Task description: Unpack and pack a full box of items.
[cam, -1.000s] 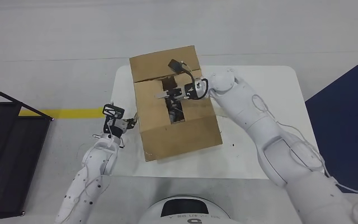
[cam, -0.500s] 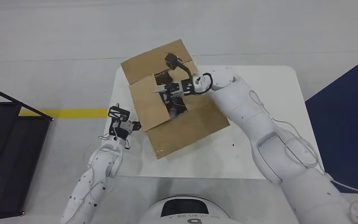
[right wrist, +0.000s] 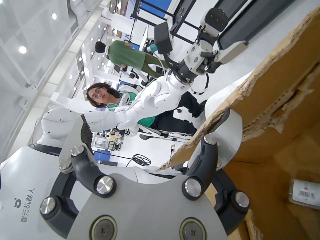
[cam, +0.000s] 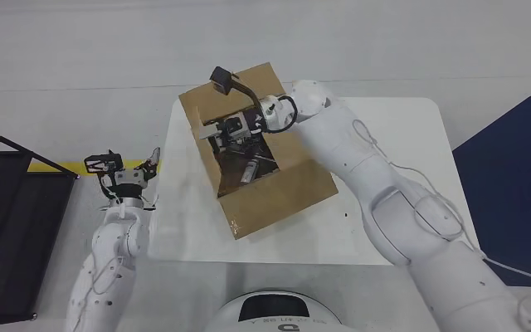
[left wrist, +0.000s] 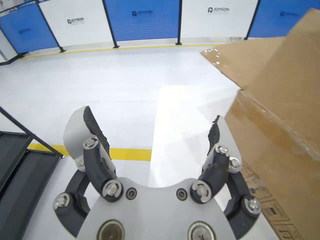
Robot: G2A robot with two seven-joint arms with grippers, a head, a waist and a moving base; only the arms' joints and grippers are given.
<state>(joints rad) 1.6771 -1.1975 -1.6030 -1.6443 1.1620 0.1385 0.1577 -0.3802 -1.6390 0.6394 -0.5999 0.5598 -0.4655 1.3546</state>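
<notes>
Box [cam: 278, 189] skewed at table [cam: 192, 234] corner | right tool [right wrist: 157, 123] spread astride torn flap [right wrist: 275, 76] | left tool [left wrist: 152, 116] spread, off-table

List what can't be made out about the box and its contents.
1. Items in the box, top view: small, shadowed, partly under the right gripper.
2. Labelled container, right wrist view: cut off by the picture edge.
3. One finger of that gripper, right wrist view: tip behind the torn flap.

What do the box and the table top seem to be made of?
Box: brown corrugated cardboard with a matte finish; its torn flap edge is ragged and fibrous. Table: smooth white top with a slight sheen, perhaps laminate or plastic; the look leaves it open.
</notes>
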